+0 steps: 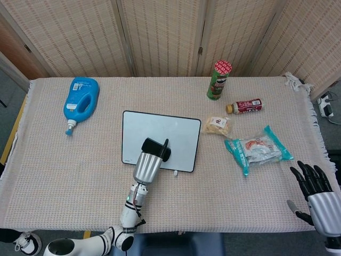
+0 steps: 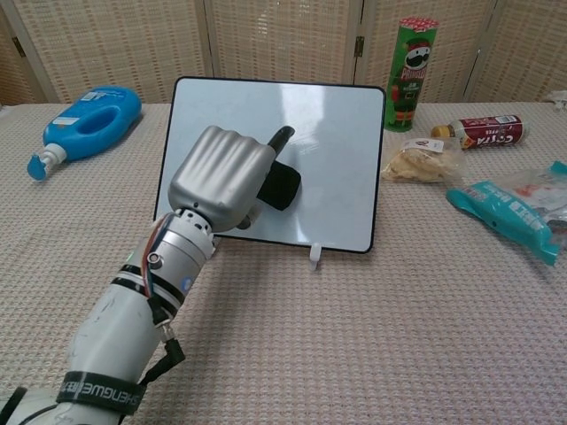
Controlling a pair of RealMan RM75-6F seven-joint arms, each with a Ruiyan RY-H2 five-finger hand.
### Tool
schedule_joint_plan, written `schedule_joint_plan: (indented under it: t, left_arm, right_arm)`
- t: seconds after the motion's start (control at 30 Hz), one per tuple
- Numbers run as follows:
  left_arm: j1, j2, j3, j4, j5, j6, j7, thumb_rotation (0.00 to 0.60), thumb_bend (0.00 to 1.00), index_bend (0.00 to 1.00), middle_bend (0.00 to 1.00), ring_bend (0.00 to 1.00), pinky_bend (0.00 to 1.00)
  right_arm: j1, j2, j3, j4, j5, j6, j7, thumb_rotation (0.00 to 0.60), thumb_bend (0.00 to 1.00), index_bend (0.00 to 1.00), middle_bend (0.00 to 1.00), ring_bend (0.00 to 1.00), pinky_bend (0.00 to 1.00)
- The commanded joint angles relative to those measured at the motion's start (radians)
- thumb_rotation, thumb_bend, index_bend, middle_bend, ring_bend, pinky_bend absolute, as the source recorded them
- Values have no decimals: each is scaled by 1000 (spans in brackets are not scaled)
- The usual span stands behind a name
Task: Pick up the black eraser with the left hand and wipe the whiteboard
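Note:
The whiteboard [image 1: 160, 140] [image 2: 310, 133] stands tilted on small white feet near the table's middle. My left hand [image 1: 147, 164] [image 2: 223, 175] grips the black eraser [image 1: 155, 147] [image 2: 279, 186] and presses it against the board's lower middle part. One finger [image 2: 277, 138] sticks up off the eraser. The board's surface looks blank. My right hand [image 1: 315, 194] hovers at the table's front right corner, fingers spread and holding nothing; the chest view does not show it.
A blue detergent bottle [image 1: 81, 102] lies at the far left. A green chips can [image 1: 218, 80] stands behind the board's right side, with a small brown bottle [image 1: 244, 106], a snack bag [image 1: 217, 126] and a teal packet [image 1: 257, 150] to the right.

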Motion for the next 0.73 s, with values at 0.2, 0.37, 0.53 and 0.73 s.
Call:
schedule_joint_plan:
  t: [0.2,0.37,0.53,0.73]
  left_arm:
    - [177,285,123,-513,-31,55,207,600,303,51,1000,932,961]
    - [297,536,229,-778,-44,98,111,600,288,25,909,693,803]
    - [431,853,356,-962,-55,168,-2,600,285,28,259,151,252]
    - [582,954,401,-853,-8,301,-407,600,279,0,35,0,1]
  right_arm:
    - [-8,-10,-4,4,-18,11,-24,600,294,0,0,0,0]
    - [4,-21,-6,3,-19,-20,-53,600,295,0,0,0,0]
    - [34,-38,1,-14,3,-95,-114,600,294,0,0,0,0]
    - [67,-55,11,-26,30,-163,-162,600,294,0,0,0,0]
